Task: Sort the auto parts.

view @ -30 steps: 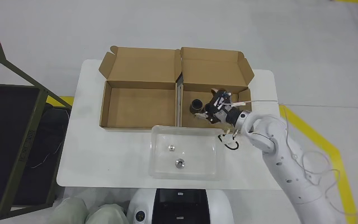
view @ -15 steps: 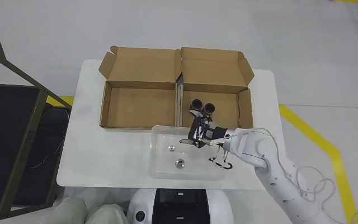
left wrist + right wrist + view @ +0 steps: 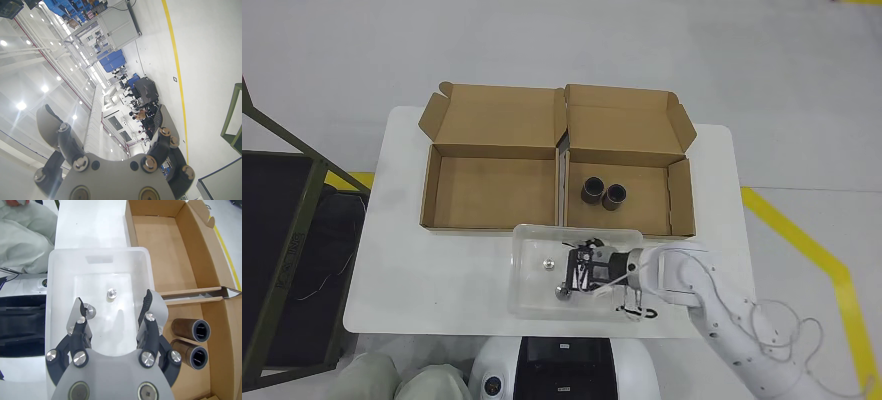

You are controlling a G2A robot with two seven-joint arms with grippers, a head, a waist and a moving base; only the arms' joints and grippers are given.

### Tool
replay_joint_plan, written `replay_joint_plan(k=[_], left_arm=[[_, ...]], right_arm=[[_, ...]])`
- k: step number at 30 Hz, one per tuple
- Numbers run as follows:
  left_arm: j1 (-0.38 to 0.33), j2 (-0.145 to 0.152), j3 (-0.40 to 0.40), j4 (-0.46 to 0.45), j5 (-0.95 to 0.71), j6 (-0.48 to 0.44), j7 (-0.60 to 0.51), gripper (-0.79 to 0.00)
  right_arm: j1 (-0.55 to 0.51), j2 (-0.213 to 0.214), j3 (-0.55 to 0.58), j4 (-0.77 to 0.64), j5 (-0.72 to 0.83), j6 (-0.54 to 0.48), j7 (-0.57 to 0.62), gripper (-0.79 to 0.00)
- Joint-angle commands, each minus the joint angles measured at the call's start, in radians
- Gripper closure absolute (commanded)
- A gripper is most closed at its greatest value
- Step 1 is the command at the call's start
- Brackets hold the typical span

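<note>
Seen from above, a white tabletop (image 3: 402,260) is occupied by two open cardboard boxes set side by side along its far edge, with a clear plastic bin (image 3: 572,230) placed just in front of them. The left box (image 3: 492,192) and the right box (image 3: 647,212) are separated by a narrow gap. A dark cylinder (image 3: 594,189) and a second cylinder (image 3: 616,196) are lying close together in the right box, near its left wall. Inside the plastic bin, a small metal stud (image 3: 548,264) and a round metal disc (image 3: 563,291) are resting apart from each other. The right gripper (image 3: 572,270) is held over the bin with its fingers spread open, one fingertip right at the metal disc.

From the right wrist, the fingers are shown wide apart above the floor of the plastic bin (image 3: 98,249). The metal disc (image 3: 90,312) is partly covered by one fingertip; whether it is touched cannot be told. The metal stud (image 3: 112,294) is lying ahead, between the two fingertips. Beyond the bin wall, the dark cylinder (image 3: 189,327) and the second cylinder (image 3: 187,354) are lying side by side in the right box (image 3: 228,336), their hollow ends turned towards the camera.

From the left wrist, the left gripper (image 3: 103,111) is seen pointed away from the tabletop, towards a large hall with ceiling lights and a pale floor marked by a yellow line (image 3: 175,62). Its fingers are spread wide open.
</note>
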Motion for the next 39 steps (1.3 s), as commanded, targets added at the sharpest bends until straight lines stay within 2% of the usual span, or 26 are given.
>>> replay_joint_plan(k=[1, 10, 19, 23, 36, 39], left_arm=[[0.000, 0.000, 0.000, 0.000, 0.000, 0.000, 0.000, -0.785], [0.000, 0.000, 0.000, 0.000, 0.000, 0.000, 0.000, -0.785], [0.000, 0.000, 0.000, 0.000, 0.000, 0.000, 0.000, -0.785], [0.000, 0.000, 0.000, 0.000, 0.000, 0.000, 0.000, -0.785], [0.000, 0.000, 0.000, 0.000, 0.000, 0.000, 0.000, -0.785], [0.000, 0.000, 0.000, 0.000, 0.000, 0.000, 0.000, -0.785]], right_arm=[[0.006, 0.000, -0.008, 0.018, -0.003, -0.014, 0.006, -0.570], [0.039, -0.002, -0.061, 0.098, -0.010, -0.077, 0.044, -0.517], [0.074, -0.010, -0.108, 0.161, -0.008, -0.081, 0.052, -0.496], [0.086, -0.015, -0.130, 0.186, -0.006, -0.073, 0.047, -0.453], [0.135, -0.035, -0.202, 0.236, -0.011, -0.065, 0.021, -0.449], [0.144, -0.041, -0.217, 0.247, -0.012, -0.054, 0.013, -0.391]])
